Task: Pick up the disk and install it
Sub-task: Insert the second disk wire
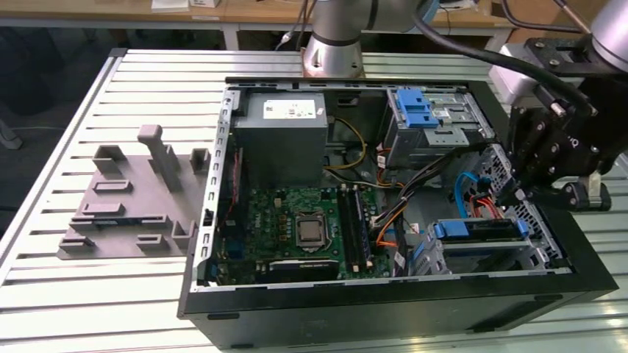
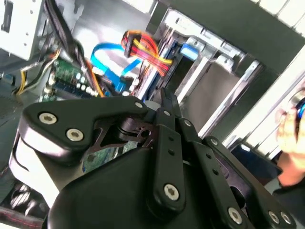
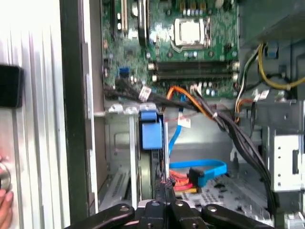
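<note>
While poised at disk (image 1: 478, 229) in bay, hand (image 3: 167, 191) fingers pressed together, holding nothing.

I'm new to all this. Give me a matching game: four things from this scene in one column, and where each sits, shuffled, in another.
Things:
1. disk
2. power supply
3. grey fixture
4. gripper

Places:
A. on the slatted table, outside the computer case, at the exterior view's left
B. inside the case, bordering the motherboard
C. in the drive bay, at the exterior view's right
D. just above that drive bay

Pairs: 1-C, 2-B, 3-A, 4-D
</note>
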`<action>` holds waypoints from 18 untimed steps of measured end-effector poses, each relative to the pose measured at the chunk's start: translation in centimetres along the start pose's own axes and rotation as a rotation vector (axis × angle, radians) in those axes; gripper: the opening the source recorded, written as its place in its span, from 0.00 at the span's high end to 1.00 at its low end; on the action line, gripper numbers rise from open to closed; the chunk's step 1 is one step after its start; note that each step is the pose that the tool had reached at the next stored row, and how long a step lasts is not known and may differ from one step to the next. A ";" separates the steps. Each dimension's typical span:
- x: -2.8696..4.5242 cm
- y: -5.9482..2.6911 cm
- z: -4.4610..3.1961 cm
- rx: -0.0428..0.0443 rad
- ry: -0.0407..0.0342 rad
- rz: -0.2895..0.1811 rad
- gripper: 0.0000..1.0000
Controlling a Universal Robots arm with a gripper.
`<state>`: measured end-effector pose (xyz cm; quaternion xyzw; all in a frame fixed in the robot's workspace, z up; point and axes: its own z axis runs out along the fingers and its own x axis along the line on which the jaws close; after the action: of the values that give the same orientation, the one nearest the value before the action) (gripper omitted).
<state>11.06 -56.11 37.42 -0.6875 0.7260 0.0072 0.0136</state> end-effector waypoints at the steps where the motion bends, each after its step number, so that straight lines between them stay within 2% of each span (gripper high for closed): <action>1: -0.01 0.00 -0.01 -0.0100 0.0004 0.000 0.89; 6: -0.30 0.02 0.00 -0.0124 0.0002 0.000 0.89; 14: -1.50 0.19 0.04 -0.0130 0.0001 -0.022 0.89; 18: -2.54 0.52 0.06 -0.0131 0.0001 -0.025 0.89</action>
<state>10.68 -53.55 37.43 -0.6967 0.7172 0.0118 0.0091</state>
